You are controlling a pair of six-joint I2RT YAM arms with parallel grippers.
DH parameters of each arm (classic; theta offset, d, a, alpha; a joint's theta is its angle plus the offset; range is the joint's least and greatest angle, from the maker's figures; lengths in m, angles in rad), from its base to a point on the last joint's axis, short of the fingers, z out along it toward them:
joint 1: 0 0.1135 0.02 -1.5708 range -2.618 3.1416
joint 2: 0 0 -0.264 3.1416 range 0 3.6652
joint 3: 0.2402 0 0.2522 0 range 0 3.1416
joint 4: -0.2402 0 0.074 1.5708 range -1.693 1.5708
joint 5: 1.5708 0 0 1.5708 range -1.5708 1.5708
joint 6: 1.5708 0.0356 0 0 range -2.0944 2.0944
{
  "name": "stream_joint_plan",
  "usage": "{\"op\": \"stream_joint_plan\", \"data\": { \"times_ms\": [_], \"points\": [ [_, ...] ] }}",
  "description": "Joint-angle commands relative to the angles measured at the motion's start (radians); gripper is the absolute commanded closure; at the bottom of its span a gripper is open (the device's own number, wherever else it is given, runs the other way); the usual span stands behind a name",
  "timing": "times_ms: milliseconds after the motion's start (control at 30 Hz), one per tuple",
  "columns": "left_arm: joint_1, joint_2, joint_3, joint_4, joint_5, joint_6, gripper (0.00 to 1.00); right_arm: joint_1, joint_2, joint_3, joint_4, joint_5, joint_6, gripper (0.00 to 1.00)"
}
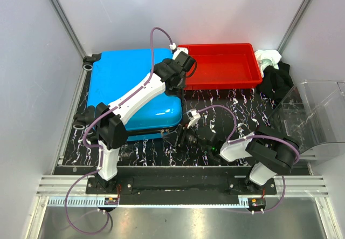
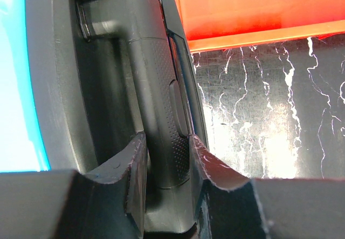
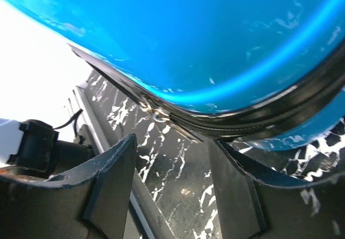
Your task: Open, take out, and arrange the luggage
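Luggage [image 1: 116, 80] is laid flat on the left of the marbled table [image 1: 242, 104]. At its near right corner the right gripper [image 3: 172, 158] is held open, with its jaws spread apart just below the zipper pull [image 3: 156, 115] on the seam and nothing gripped. Farther on, the left gripper [image 2: 167, 158] is clamped on the black handle [image 2: 156, 88] at the right side of the luggage. Beyond, a red tray [image 1: 215, 47] is seen just beside the luggage. A clear bin [image 1: 318, 115] is set at the right.
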Motion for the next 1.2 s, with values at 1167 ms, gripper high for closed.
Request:
{"op": "stream_joint_plan", "data": {
  "times_ms": [1167],
  "points": [
    [-0.028,0.007,-0.005,0.006,0.118,0.088,1.0,-0.027,0.057,0.054,0.144,0.093,0.089,0.6]
  ]
}}
